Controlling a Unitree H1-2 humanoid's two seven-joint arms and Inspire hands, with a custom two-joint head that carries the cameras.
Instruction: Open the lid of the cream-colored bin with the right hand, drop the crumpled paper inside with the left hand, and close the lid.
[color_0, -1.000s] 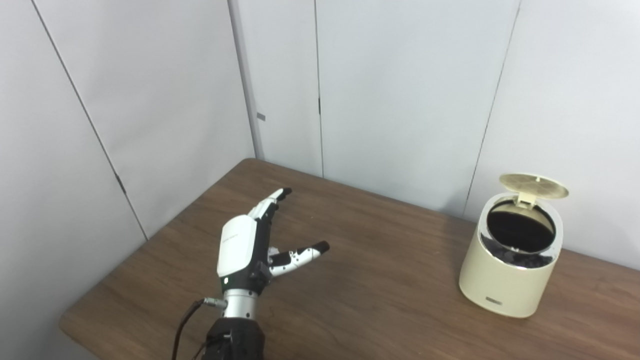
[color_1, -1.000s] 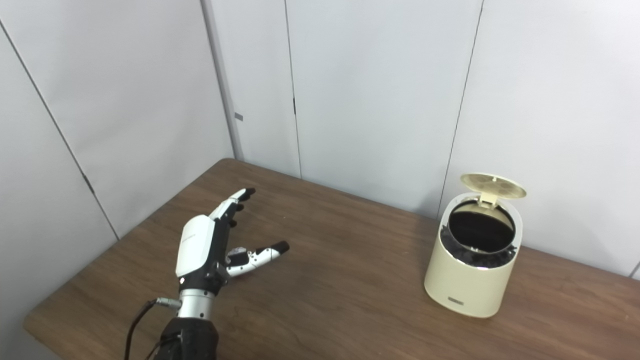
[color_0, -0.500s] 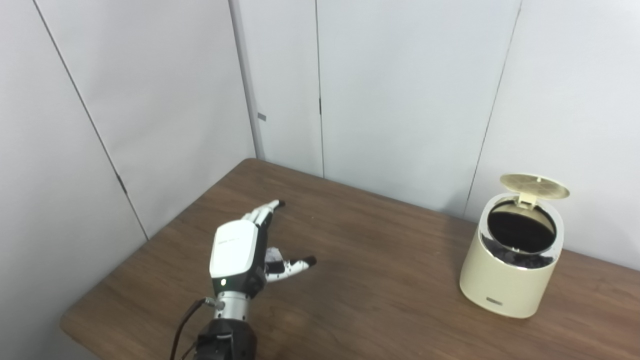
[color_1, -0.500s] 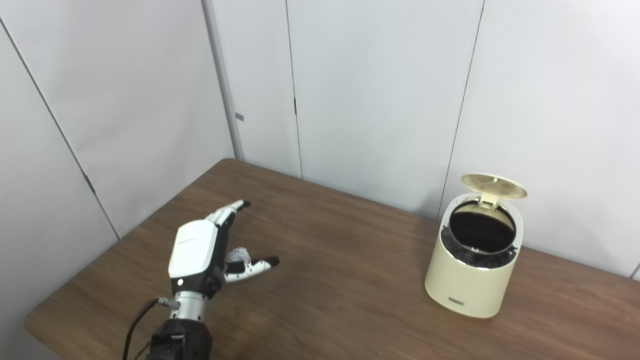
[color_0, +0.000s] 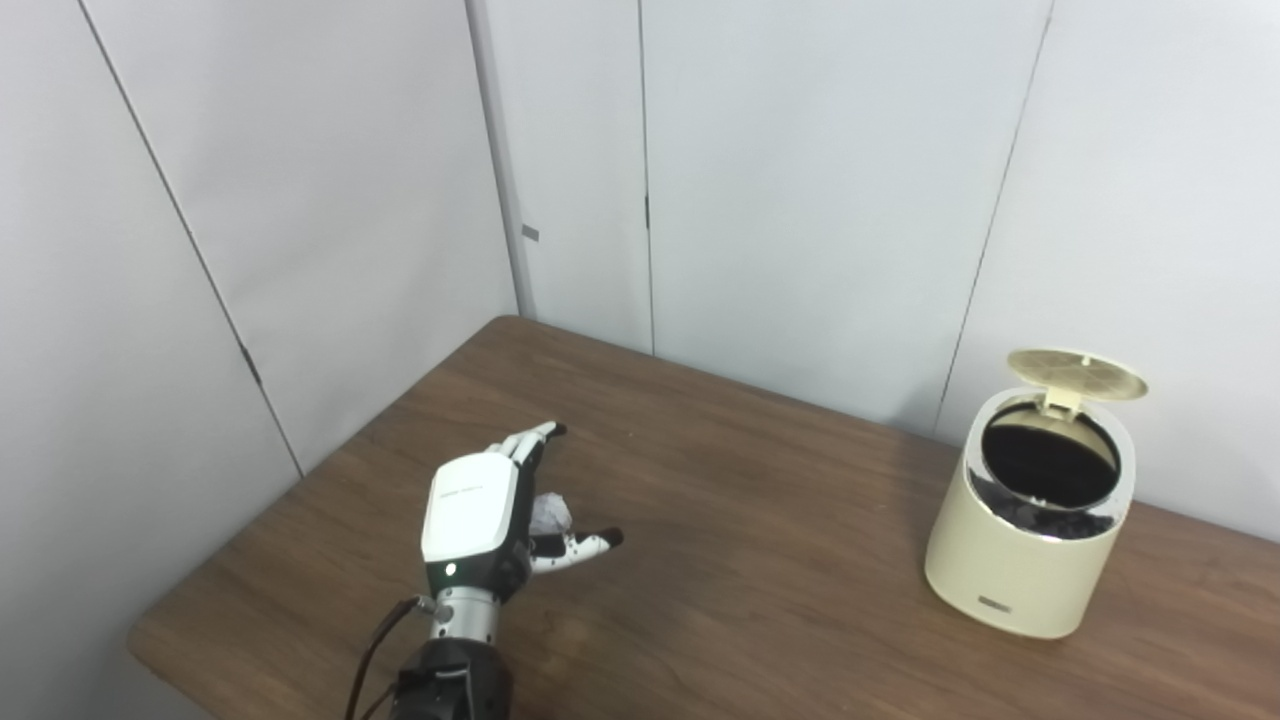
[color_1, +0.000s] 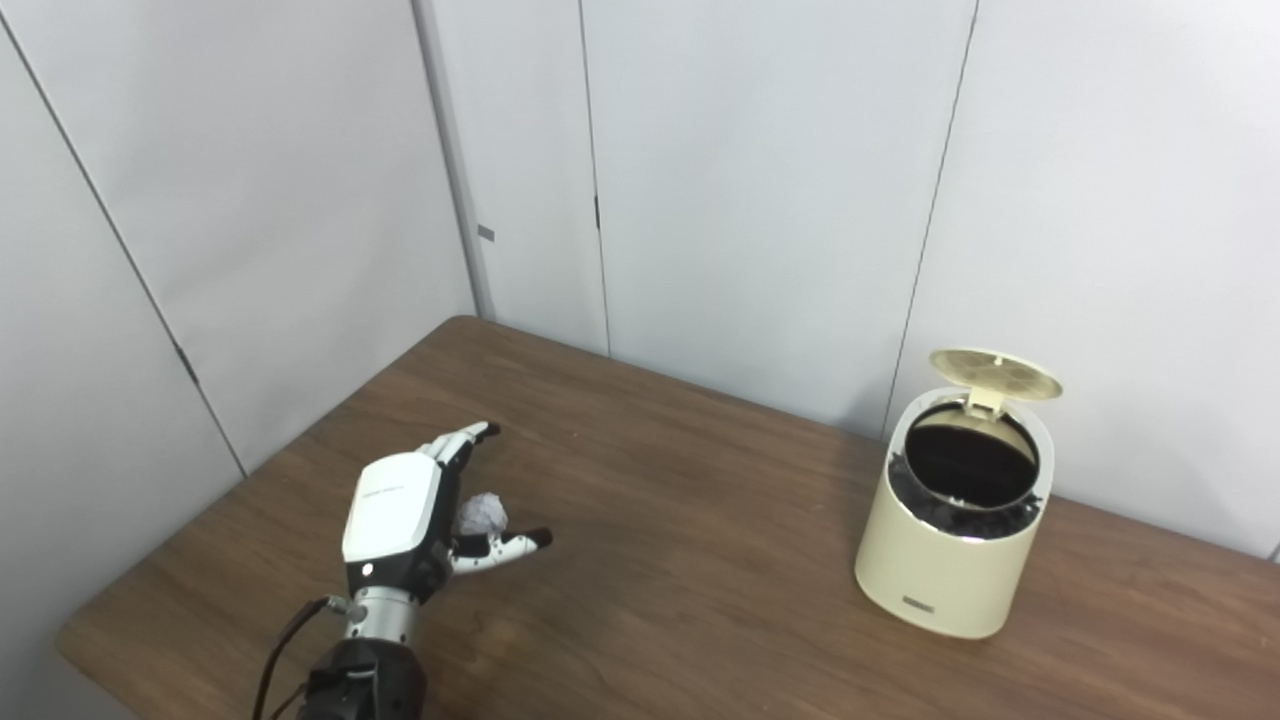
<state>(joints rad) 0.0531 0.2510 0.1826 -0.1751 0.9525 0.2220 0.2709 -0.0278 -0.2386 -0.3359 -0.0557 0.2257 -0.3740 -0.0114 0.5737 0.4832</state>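
The crumpled paper (color_1: 482, 513) lies on the wooden table (color_1: 700, 580) near its left end, between the spread fingers and thumb of the left hand (color_1: 405, 520), which is open around it and not yet closed on it. Well apart, at the table's right, the cream-colored bin (color_1: 950, 560) stands with its lid (color_1: 995, 371) already raised. The right hand is out of view. Grasping, carrying, dropping and closing the lid appear still to come.
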